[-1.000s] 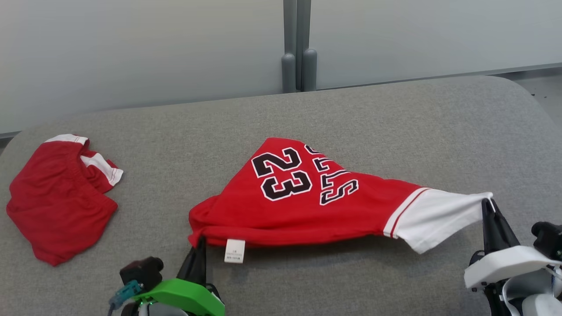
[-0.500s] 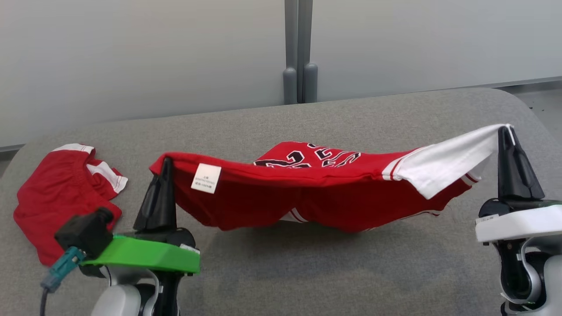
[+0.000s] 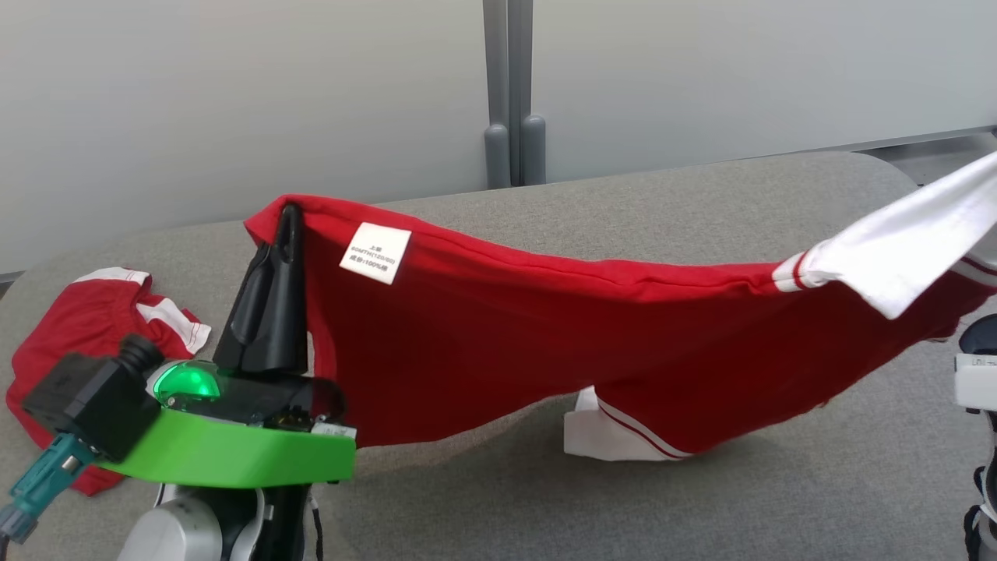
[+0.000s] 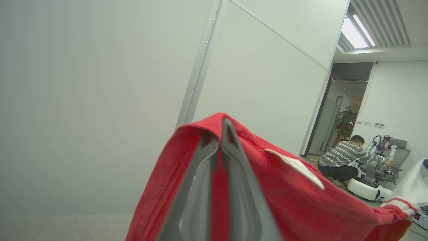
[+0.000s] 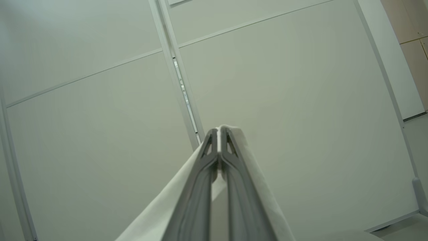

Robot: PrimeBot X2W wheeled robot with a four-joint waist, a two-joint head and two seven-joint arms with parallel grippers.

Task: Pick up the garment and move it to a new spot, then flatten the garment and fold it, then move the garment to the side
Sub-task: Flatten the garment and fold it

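Left gripper (image 3: 290, 212): jaws clamped flat on the top edge of the red cotton shirt with white sleeves (image 3: 545, 327), pinch point just beside the small white care label (image 3: 375, 253). Left wrist view agreed: both dark fingers (image 4: 200, 187) pressed together, red cloth wrapped around them.

Right gripper (image 5: 219, 131): jaws pinched together on a white sleeve (image 3: 903, 249), cloth draping off both sides of the fingers in the right wrist view.

Shirt was up in the air, stretched between the two grippers above the grey fabric-covered table (image 3: 701, 195). Top edge sagged slightly toward the middle and most of the body hung clear of the surface. The other white sleeve with red stripes (image 3: 604, 436) hung lowest and reached the table; probably touching, but the shadow under it made contact hard to confirm.

Crumpled red shorts with white trim (image 3: 70, 351) lay on the table at far left, partly behind the left arm's green wrist housing (image 3: 234, 456), well apart from the shirt.

Left wrist view background: a person in a striped top (image 4: 344, 155) crouched beside another robot (image 4: 369, 185) at the far end of the room.
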